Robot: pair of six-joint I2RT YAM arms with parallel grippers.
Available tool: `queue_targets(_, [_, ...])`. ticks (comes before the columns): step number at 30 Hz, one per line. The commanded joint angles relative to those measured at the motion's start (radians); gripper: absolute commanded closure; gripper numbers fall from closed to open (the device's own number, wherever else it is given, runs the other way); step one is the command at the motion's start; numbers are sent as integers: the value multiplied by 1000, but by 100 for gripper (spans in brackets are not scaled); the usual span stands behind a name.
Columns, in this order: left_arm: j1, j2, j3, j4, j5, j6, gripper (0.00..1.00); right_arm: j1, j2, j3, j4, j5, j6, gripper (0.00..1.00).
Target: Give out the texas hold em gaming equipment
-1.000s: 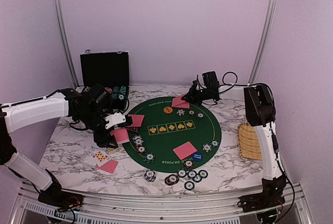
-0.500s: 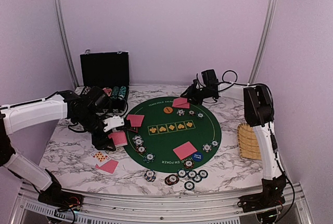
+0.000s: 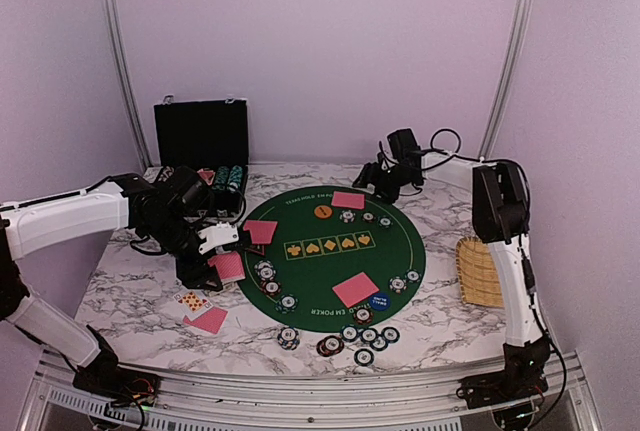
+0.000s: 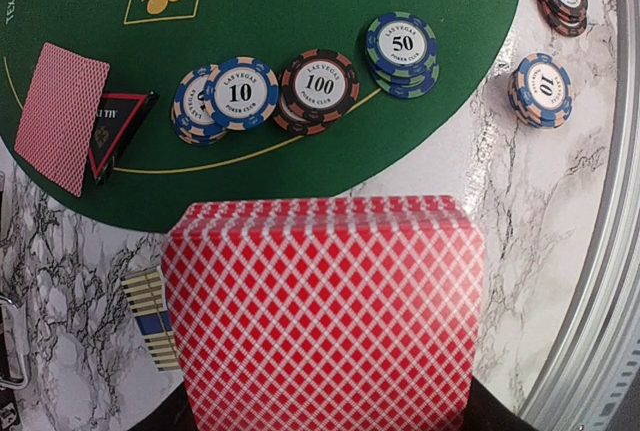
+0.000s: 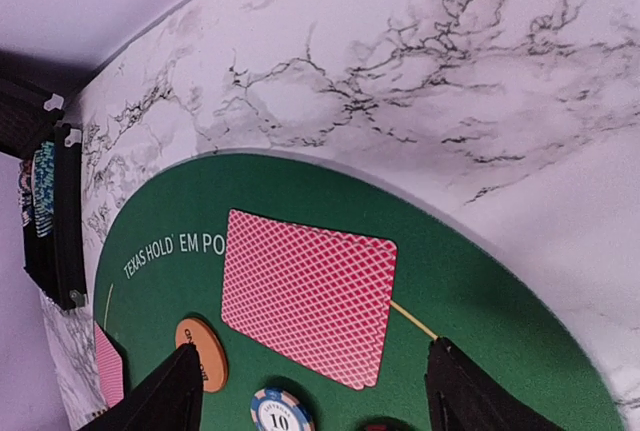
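The left gripper (image 3: 213, 254) is clamped on a deck of red-backed cards (image 4: 320, 311). It holds the deck just off the green mat (image 3: 320, 266) at the mat's 9 o'clock edge, backs up and free edge aimed at the mat. The deck's long axis cannot be told, as its lower part is cut off.

The right gripper (image 3: 378, 179) hangs with jaws spread over the mat's 12 o'clock rim. It is clear of two stacked cards (image 5: 308, 296) lying face down there, whose long axis runs 9 to 3 in the overhead view.

The open black case (image 3: 200, 136) at 11 o'clock holds rows of chips (image 3: 228, 176). The wicker basket (image 3: 480, 271) sits on the marble table (image 3: 130, 281) at 3 o'clock.
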Motion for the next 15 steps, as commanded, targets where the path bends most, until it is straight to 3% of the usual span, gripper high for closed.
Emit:
queue_targets(1, [-3,-22,13,-24,17,8,100,3,-164,-35,-20,94,-48,23])
queue_targets(10, [-3,11,40,-20,36,0,100,107,-508,-489,241,4,-1,2])
queue_targets(15, [-3,18,53,-15,29,4,100,219,-617,-687,340,-55,44,1])
